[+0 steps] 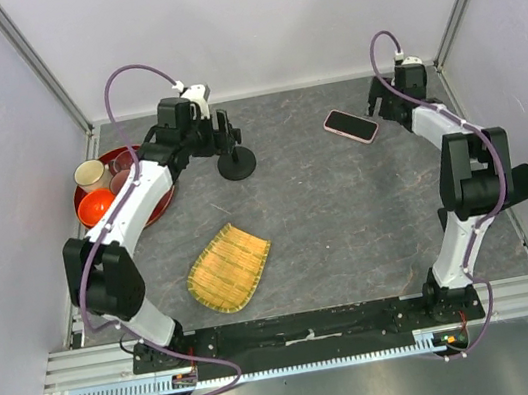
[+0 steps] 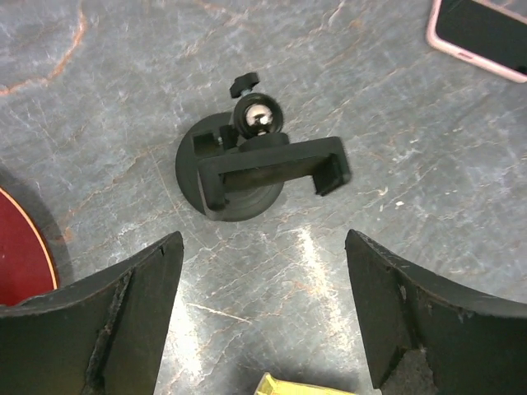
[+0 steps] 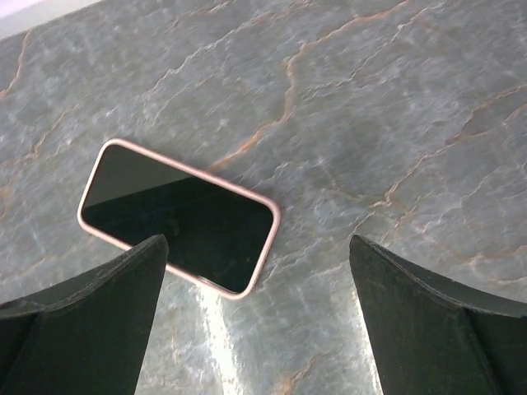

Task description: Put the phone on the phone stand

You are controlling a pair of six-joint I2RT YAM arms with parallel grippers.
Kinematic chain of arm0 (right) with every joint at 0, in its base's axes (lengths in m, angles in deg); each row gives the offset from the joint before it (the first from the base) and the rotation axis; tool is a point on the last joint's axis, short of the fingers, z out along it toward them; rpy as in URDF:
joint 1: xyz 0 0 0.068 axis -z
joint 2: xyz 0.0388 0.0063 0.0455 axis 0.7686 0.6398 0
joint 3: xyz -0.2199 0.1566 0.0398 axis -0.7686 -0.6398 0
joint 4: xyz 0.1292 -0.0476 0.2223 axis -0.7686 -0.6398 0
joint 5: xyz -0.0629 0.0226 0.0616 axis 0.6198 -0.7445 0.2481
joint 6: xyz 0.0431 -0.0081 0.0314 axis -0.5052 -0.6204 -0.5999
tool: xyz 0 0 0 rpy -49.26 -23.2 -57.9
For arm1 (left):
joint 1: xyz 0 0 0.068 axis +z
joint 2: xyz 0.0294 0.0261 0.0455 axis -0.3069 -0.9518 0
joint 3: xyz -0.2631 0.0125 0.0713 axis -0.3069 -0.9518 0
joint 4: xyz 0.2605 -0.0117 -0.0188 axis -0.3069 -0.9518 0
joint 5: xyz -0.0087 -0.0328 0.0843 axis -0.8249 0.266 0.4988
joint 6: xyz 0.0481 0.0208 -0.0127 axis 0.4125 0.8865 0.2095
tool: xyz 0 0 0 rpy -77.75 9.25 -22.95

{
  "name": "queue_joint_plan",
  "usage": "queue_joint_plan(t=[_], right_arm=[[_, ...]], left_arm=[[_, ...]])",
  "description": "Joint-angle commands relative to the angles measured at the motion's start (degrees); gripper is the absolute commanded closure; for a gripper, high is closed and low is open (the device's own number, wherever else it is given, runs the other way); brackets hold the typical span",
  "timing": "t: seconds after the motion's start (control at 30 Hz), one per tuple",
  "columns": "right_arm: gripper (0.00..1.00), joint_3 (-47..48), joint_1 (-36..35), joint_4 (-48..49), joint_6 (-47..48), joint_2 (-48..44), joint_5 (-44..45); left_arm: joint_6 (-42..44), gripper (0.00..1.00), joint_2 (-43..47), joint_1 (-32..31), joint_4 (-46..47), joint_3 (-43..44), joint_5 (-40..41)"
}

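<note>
The phone (image 1: 350, 125), black-screened with a pale pink rim, lies flat on the grey table at the back right. In the right wrist view the phone (image 3: 177, 216) sits to the left of my open right gripper (image 3: 257, 255), whose left finger overlaps its near edge; nothing is between the fingers. The phone stand (image 1: 236, 162), a black disc base with a post and clamp, stands upright at the back centre-left. My left gripper (image 2: 263, 255) hangs open just short of the phone stand (image 2: 247, 169), holding nothing. A corner of the phone (image 2: 482, 37) shows at the top right of the left wrist view.
A red tray (image 1: 161, 202) at the back left holds a cream cup (image 1: 91, 174) and an orange bowl (image 1: 96, 206). A yellow bamboo mat (image 1: 229, 266) lies at the front centre-left near the left arm. White walls close in the table on three sides.
</note>
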Motion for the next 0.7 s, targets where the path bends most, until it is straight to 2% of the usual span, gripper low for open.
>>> queue_joint_plan(t=[0.0, 0.13, 0.27, 0.4, 0.67], right_arm=[[0.02, 7.2, 1.3, -3.2, -2.4, 3.5, -3.6], [0.02, 13.8, 3.4, -5.1, -8.4, 10.3, -8.5], [0.02, 14.9, 3.3, -1.2, -13.5, 14.4, -15.7], [0.02, 15.2, 3.0, -1.3, -13.6, 15.5, -13.1], [0.02, 12.4, 2.1, -1.9, -11.6, 17.1, -14.1]], left_arm=[[-2.0, 0.14, 6.8, -0.6, 0.4, -0.5, -2.5], [-2.4, 0.14, 9.3, -1.1, 1.5, -1.3, -5.6], [-4.4, 0.15, 10.4, -1.2, 1.9, -0.5, -11.6], [-6.1, 0.16, 12.2, -1.4, 2.2, -0.5, -16.4], [-7.6, 0.16, 17.1, -2.0, 5.5, -2.8, -18.7]])
